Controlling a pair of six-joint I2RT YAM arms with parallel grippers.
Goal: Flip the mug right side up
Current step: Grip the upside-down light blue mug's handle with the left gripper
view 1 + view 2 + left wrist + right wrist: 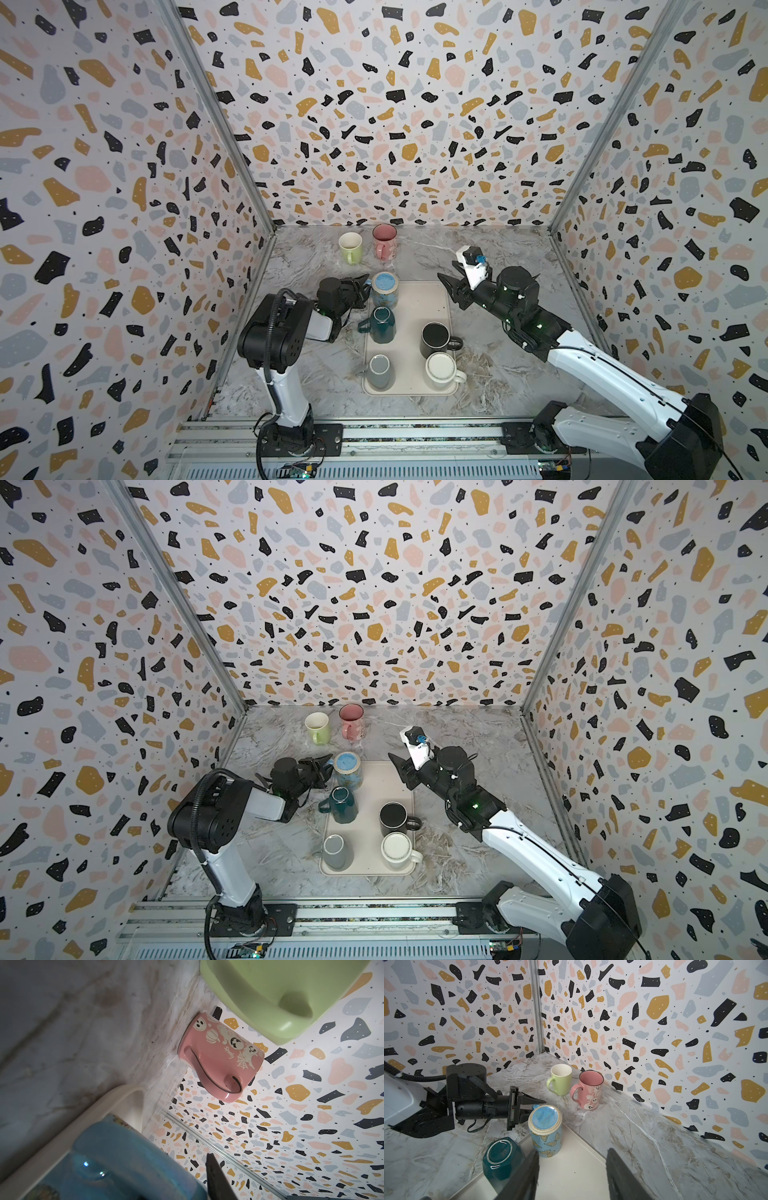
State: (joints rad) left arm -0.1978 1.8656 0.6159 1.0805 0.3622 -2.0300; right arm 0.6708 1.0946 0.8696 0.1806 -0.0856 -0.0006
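Butterfly mug (384, 289) stands base-up on the tray (419, 299), its handle (535, 1106) between the left jaws, set narrow and side-on, presumably for a wrist-roll flip, pinch not confirmable; right jaws beyond the mug hang apart, empty, well clear.

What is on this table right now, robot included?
ghost mug: one, pink, table's back, upright
green mug: one, light green, beside the ghost mug, upright
butterfly mug: one, light blue, tray's far left corner, upside down
teal mug: one, dark teal, tray's left side, upside down
grey mug: one, grey, tray's near left corner, upside down
black mug: one, black, tray's right side
white mug: one, white, tray's near right corner
tray: one, cream, middle of table
table: one, grey marble
left gripper: one, black, at the butterfly mug's handle
right gripper: one, black, open near tray's far right corner
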